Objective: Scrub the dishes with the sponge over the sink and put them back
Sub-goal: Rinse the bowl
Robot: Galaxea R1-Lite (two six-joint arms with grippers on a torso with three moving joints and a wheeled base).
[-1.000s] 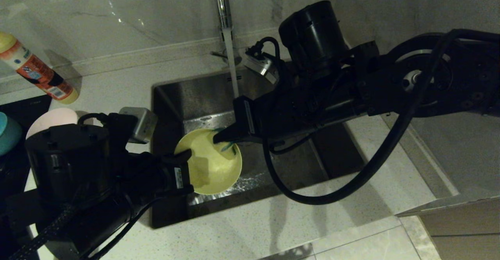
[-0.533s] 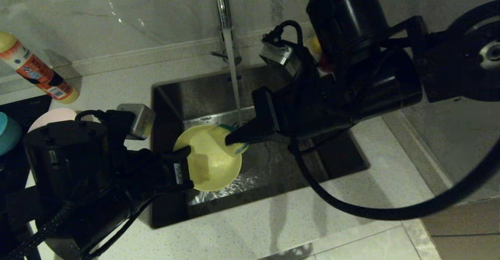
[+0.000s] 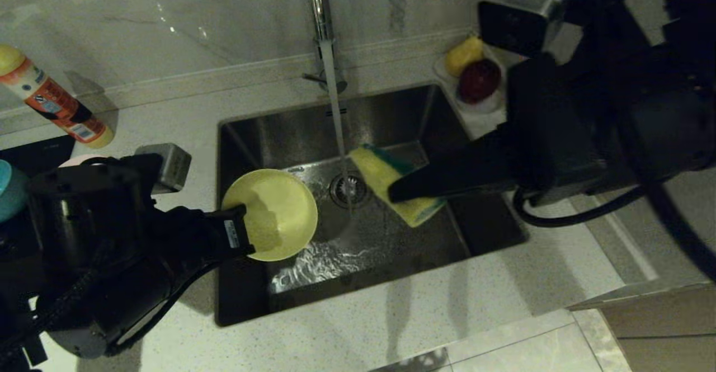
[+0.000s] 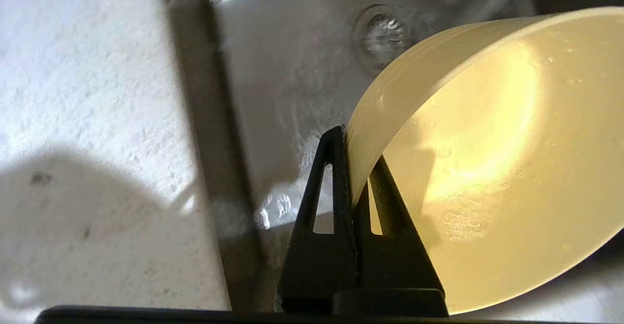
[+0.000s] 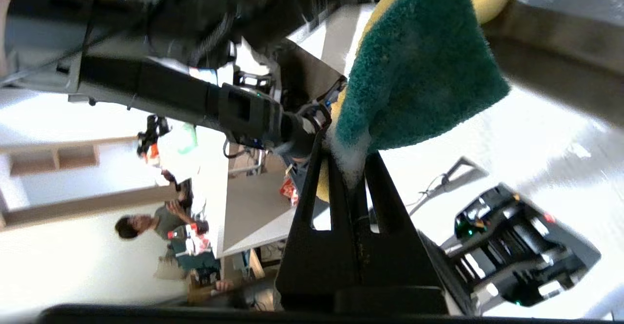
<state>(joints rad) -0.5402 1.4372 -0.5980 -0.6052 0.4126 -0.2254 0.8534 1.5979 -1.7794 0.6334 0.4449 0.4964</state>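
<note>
My left gripper (image 3: 244, 227) is shut on the rim of the yellow bowl (image 3: 274, 214), holding it tilted over the left part of the steel sink (image 3: 391, 249). In the left wrist view the bowl's rim (image 4: 390, 100) is pinched between the fingers of that gripper (image 4: 353, 161). My right gripper (image 3: 400, 196) is shut on the sponge (image 3: 386, 179), yellow foam with a green face, raised over the sink right of the drain (image 3: 348, 188). In the right wrist view the sponge's green face (image 5: 419, 70) sticks out past the gripper (image 5: 353, 165). A teal bowl (image 3: 10, 190) shows at the far left.
Water runs from the tap (image 3: 320, 8) down onto the drain. A small white dish with fruit (image 3: 475, 81) sits at the sink's back right corner. An orange bottle (image 3: 53, 103) lies on the counter at the back left. A dark hob (image 3: 33, 151) is left of the sink.
My right gripper has lifted the sponge off the yellow bowl and swung it up and right. The left gripper has drawn the bowl a little to the left.
</note>
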